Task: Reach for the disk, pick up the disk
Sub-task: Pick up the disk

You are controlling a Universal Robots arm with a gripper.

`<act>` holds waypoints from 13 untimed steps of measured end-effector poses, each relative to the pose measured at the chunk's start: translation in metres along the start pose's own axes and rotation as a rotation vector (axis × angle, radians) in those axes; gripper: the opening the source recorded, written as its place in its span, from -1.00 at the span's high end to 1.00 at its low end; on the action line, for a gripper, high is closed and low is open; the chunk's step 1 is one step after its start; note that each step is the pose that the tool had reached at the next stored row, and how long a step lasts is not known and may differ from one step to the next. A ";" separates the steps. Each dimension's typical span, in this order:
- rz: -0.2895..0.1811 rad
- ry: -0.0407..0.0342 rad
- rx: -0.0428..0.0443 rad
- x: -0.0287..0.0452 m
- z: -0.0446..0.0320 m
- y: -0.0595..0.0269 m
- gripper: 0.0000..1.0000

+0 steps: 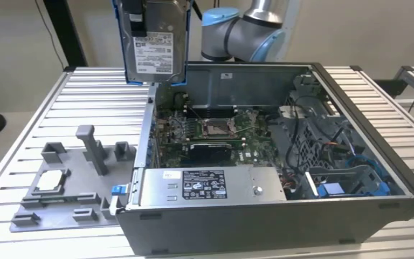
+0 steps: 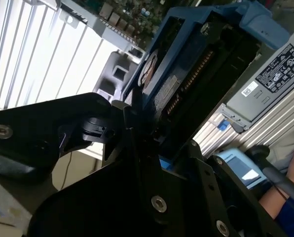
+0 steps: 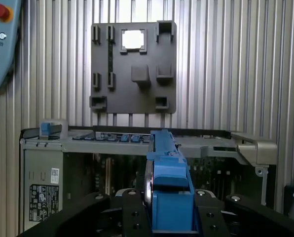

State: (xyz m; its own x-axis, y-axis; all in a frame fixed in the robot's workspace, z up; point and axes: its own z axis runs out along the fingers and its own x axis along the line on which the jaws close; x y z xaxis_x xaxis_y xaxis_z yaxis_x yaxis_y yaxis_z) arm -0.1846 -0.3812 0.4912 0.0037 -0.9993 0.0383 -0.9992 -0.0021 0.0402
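Observation:
The disk (image 1: 155, 46) hangs upright in the air above the far left corner of the open computer case, its silver face and white label toward the exterior view, blue carrier frame along its edges. In the first wrist view the disk (image 3: 169, 168) is seen edge-on, and my gripper (image 3: 170, 212) is shut on it, a black finger (image 3: 132, 215) pressed to each side. The second wrist view has the disk (image 2: 186, 74) slanting up from my gripper (image 2: 154, 143), its dark underside and connector edge showing.
The open computer case (image 1: 351, 178) fills the table's middle, with a grey power-supply box (image 1: 207, 186) at its front. A grey fixture plate (image 1: 70, 205) holding a small square chip (image 1: 51, 181) lies at the exterior view's left. A person's arm (image 2: 285, 192) is nearby.

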 end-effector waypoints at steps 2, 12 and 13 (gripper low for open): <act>0.000 0.0012 -0.0002 0.0000 -0.0002 -0.0051 1.00; 0.000 0.0071 -0.0019 0.0001 -0.0012 -0.0307 1.00; 0.000 0.0077 -0.0020 0.0001 -0.0013 -0.0334 1.00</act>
State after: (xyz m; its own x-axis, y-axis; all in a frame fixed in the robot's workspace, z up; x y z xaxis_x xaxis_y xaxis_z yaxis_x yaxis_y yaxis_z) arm -0.1512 -0.3812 0.4911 0.0038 -0.9989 0.0460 -0.9991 -0.0018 0.0422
